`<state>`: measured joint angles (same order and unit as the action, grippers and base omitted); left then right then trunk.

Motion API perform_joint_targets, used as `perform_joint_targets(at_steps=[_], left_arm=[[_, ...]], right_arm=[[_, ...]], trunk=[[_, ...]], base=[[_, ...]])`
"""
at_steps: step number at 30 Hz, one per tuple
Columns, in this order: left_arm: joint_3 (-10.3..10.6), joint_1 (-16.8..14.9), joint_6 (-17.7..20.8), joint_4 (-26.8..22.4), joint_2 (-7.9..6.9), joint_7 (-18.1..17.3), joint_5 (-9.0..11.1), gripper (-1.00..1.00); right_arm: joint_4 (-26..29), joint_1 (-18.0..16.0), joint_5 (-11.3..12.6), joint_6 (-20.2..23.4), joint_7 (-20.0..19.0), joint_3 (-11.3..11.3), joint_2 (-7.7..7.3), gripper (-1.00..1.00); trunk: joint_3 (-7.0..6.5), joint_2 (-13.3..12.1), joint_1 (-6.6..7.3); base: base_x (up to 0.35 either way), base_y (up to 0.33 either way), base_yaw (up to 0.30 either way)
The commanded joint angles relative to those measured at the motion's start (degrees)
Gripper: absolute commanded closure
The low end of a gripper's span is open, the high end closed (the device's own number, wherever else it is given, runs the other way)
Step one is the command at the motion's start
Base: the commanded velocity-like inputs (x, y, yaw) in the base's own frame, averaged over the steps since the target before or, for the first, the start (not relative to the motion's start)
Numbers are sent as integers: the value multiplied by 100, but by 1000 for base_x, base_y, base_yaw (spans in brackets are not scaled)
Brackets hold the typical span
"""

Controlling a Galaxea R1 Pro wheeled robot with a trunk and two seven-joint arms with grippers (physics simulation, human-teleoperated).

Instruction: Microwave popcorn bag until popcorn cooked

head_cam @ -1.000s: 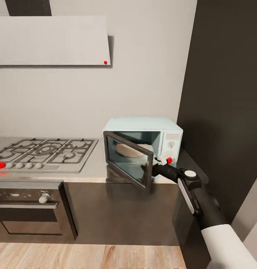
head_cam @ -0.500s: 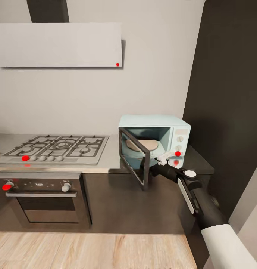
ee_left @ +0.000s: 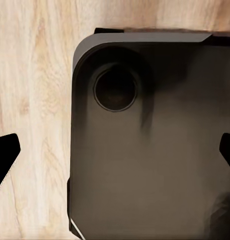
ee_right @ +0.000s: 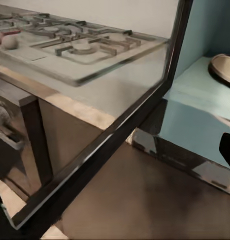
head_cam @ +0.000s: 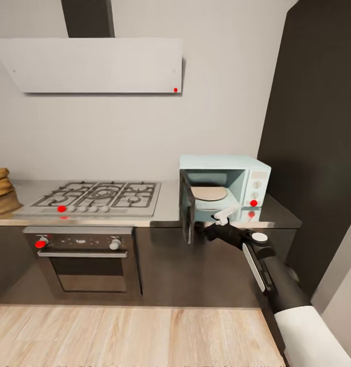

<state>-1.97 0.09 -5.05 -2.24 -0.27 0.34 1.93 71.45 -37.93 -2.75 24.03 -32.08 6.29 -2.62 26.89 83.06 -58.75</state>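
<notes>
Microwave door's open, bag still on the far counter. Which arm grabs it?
Probably left: the popcorn bag sits at the countertop's left end, while the right gripper hangs by the microwave door.

The robot's right arm (head_cam: 277,278) wears a white shell on its upper segment, giving way to glossy black links toward the wrist. A long white oval panel runs along the black forearm, and a round white cap marks a joint. A small white fitting sits at the wrist. In the left wrist view, a dark grey rounded-corner base plate (ee_left: 160,150) carries one circular recess, flanked by black fingertips (ee_left: 4,152).
</notes>
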Motion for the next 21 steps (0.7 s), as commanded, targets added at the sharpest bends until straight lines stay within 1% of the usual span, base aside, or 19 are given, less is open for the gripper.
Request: perform_joint_targets(at_steps=[1,3,6,7,13,19,21], left_arm=[[-15,2,-6,-5,1,1,26,-100],[-14,1,-5,-5,-5,1,60,-100],[-14,2,-10,-5,-4,1,228,-100],[-14,1,-11,-5,-2,1,243,-100],[-14,2,-13,-5,0,-7,271,-100],[-14,1,-13,-5,0,-8,268,-100],[-14,1,-13,-5,0,-8,270,-100]], right_arm=[[7,-4,-15,32,-22,4,0,-100],[4,-4,-13,32,-19,2,-1,-100],[1,-4,-7,28,-18,-4,0,-100],[2,-4,-6,28,-18,-4,0,-100],[0,-4,-6,29,-18,-5,-1,-100],[6,-4,-6,31,-18,-5,-3,-100],[6,-4,-9,31,-18,-5,-8,-100]], trunk=[[5,3,1],[5,3,1],[5,3,1],[5,3,1],[5,3,1],[5,3,1],[5,3,1]], base=[[-52,266,0],[-28,262,0],[-6,162,0],[-1,52,0],[0,51,0],[0,196,0],[0,72,0]])
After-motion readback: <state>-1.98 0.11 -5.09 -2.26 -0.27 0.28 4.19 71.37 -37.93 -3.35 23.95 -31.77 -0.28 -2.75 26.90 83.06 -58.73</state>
